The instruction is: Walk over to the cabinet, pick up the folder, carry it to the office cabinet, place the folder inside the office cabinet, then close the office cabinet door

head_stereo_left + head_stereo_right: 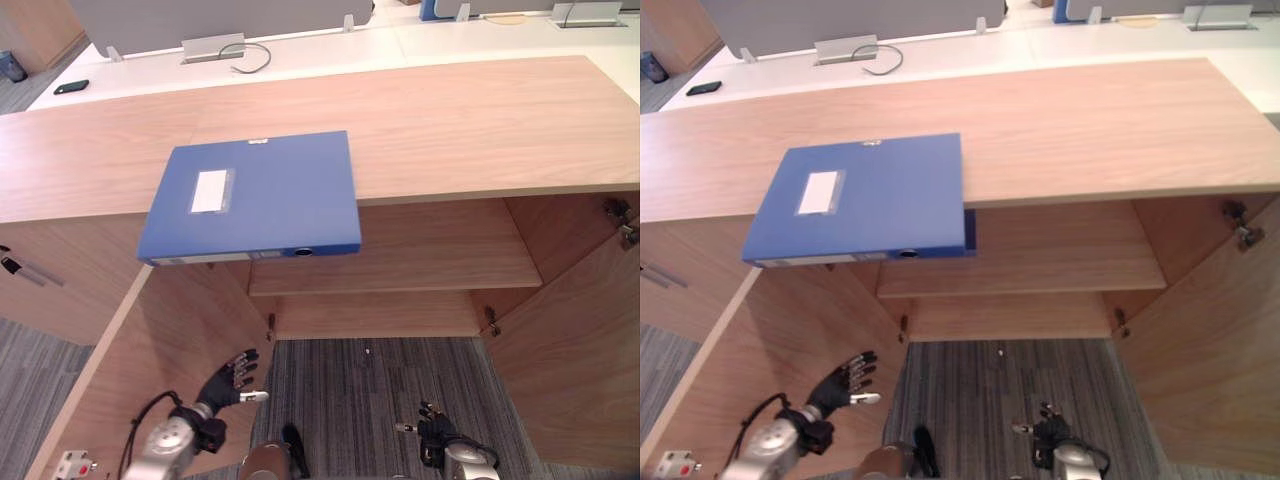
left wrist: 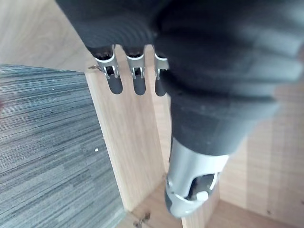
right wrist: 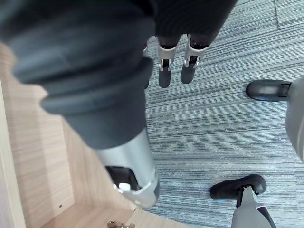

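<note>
Lying flat on the wooden counter, blue folder overhangs the near edge, above the open cabinet's shelf. Low at near left, left hand beside the open left door, fingers straight, empty. Near right, right hand over carpet, fingers relaxed, empty.

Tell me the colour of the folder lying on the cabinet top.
The folder is blue, with a pale rectangular label on its cover; the left eye view shows it best.
</note>
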You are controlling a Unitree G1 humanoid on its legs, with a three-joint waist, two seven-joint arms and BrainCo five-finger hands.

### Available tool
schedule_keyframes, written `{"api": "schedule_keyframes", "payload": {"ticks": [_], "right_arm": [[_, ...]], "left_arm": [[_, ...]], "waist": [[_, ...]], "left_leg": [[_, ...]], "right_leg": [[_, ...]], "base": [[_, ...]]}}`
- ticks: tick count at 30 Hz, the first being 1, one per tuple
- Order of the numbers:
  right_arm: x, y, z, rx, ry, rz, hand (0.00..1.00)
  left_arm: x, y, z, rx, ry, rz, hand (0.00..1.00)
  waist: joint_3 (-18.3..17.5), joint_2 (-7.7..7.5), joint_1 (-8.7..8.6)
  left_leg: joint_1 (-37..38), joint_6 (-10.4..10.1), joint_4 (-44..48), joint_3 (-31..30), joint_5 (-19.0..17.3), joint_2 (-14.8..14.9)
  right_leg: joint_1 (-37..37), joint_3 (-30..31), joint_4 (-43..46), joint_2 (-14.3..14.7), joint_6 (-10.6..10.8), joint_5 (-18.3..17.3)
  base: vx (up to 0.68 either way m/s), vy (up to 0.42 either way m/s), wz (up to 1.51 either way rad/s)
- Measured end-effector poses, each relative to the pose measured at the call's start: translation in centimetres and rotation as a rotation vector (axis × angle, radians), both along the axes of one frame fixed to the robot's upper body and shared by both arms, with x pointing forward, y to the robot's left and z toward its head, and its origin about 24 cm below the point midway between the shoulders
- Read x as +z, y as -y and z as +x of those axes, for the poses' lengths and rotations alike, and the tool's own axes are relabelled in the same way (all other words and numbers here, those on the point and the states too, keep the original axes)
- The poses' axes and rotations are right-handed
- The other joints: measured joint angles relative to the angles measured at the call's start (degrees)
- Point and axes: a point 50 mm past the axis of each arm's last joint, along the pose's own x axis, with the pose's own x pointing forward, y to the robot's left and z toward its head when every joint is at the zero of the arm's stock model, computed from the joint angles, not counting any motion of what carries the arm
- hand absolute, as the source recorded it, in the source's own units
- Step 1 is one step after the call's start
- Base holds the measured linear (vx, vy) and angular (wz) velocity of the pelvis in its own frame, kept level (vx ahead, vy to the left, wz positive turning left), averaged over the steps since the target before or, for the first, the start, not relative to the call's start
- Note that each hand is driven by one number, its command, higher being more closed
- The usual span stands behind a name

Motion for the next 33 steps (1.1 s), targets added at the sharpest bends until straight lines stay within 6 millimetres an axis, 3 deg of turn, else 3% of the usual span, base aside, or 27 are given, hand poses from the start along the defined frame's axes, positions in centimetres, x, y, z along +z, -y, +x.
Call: {"api": "schedule_keyframes", "payload": {"ticks": [8, 13, 15, 20, 22, 23, 24, 26, 29, 33], "right_arm": [[0.0, 3.7, -2.2, 0.017, -0.076, -0.090, 0.00], [-0.3, 3.1, -2.8, 0.031, -0.088, -0.052, 0.00], [-0.5, 3.1, -3.3, 0.029, -0.104, -0.042, 0.00], [-0.8, 3.2, -4.3, 0.024, -0.127, -0.034, 0.00], [-0.9, 3.1, -4.8, 0.004, -0.126, -0.027, 0.00], [-0.9, 3.1, -4.8, -0.004, -0.122, -0.024, 0.00], [-0.9, 3.0, -4.8, -0.008, -0.117, -0.021, 0.00], [-1.0, 2.8, -4.8, -0.005, -0.113, -0.012, 0.00], [-1.3, 2.4, -5.4, 0.008, -0.135, -0.008, 0.00], [-1.6, 2.4, -6.8, -0.024, -0.166, -0.002, 0.00]], "left_arm": [[6.7, -0.3, -0.7, -0.399, 0.077, 0.014, 0.00], [10.2, -1.2, 0.0, -0.481, 0.136, 0.027, 0.00], [12.6, -1.5, 0.9, -0.464, 0.245, 0.006, 0.00], [15.8, -1.0, 1.9, -0.485, 0.383, -0.068, 0.00], [19.0, -0.9, 2.9, -0.486, 0.523, -0.084, 0.00], [20.1, -1.0, 3.2, -0.480, 0.577, -0.087, 0.00], [22.7, -1.5, 3.7, -0.452, 0.721, -0.100, 0.00], [25.2, -2.3, 3.7, -0.404, 0.878, -0.108, 0.00], [26.8, -4.1, 2.8, -0.212, 1.086, -0.156, 0.00], [26.4, -5.4, 0.9, 0.070, 1.234, -0.129, 0.00]], "waist": [[-1.1, 1.42, -0.79], [-1.4, 1.84, -0.55], [-1.7, 1.95, -0.13], [-3.3, 1.40, 0.98], [-4.2, 0.75, 1.51], [-4.4, 0.54, 1.76], [-4.8, 0.07, 2.17], [-5.5, -0.38, 2.40], [-6.7, -0.47, 2.94], [-7.0, -0.45, 4.29]], "left_leg": [[7.6, 0.1, -19.6, -1.3, 10.8, -3.1], [7.3, 0.1, -20.0, -3.0, 10.4, -4.5], [7.1, 0.0, -20.0, -4.5, 10.5, -5.1], [5.9, 0.7, -20.0, -5.8, 11.5, -5.1], [5.5, 0.9, -19.9, -6.3, 11.9, -5.0], [5.5, 0.9, -19.7, -6.4, 12.0, -4.9], [5.5, 0.8, -19.7, -6.9, 12.2, -4.8], [5.6, 0.6, -19.7, -7.1, 12.4, -4.4], [5.7, 0.2, -19.7, -7.2, 12.7, -3.6], [6.2, -0.3, -20.0, -7.6, 13.0, -2.5]], "right_leg": [[-0.9, -0.2, -0.3, 0.5, -0.3, 1.7], [-0.9, -0.6, -0.4, -0.7, -1.1, 1.1], [-1.0, -0.9, 0.1, -0.8, -2.1, 0.5], [-1.9, -1.2, 0.1, -0.5, -1.9, 0.8], [-1.9, -1.5, 0.0, -0.2, -1.9, 1.1], [-1.9, -1.5, 0.0, -0.1, -1.9, 1.1], [-1.9, -1.4, 0.0, 0.0, -1.9, 1.1], [-1.8, -1.2, 0.0, 0.4, -2.0, 1.1], [-1.8, -1.2, 0.0, 1.1, -2.0, 1.1], [-1.4, -1.0, 0.1, 2.1, -2.5, 0.9]], "base": [[-0.05, 0.001, -0.01], [-0.07, 0.085, 0.07], [-0.04, 0.042, 0.12], [0.01, 0.001, 0.08], [0.04, -0.011, 0.07], [0.03, -0.018, 0.01], [0.00, 0.000, 0.00], [0.01, -0.015, -0.02], [-0.02, -0.033, -0.02], [-0.07, -0.031, 0.00]]}}
